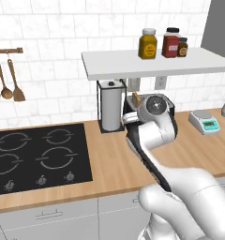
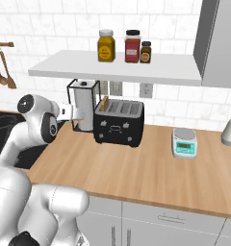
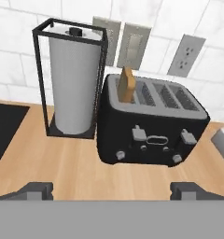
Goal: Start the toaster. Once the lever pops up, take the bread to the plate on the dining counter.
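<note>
The black four-slot toaster (image 3: 151, 128) stands on the wall counter beside a paper-towel roll (image 3: 74, 79). A tan slice of bread (image 3: 127, 85) sticks up out of its leftmost slot, also seen as the bread (image 2: 104, 103) in the toaster (image 2: 119, 123) from the right base view. Two levers (image 3: 139, 134) sit on the toaster's front, above small knobs. My gripper (image 3: 113, 191) hovers in front of the toaster and a short way off, open, with nothing between its fingertips (image 3: 37, 190). The arm's wrist covers most of the toaster (image 1: 167, 101) in the left base view. The plate and the dining counter are out of view.
A small white kitchen scale (image 2: 185, 142) sits right of the toaster. The black stove (image 1: 39, 157) lies to the left. A shelf (image 2: 117, 69) with three jars hangs low over the toaster. Wall outlets (image 3: 132, 45) are behind it. Wooden spoons (image 1: 6, 82) hang at far left.
</note>
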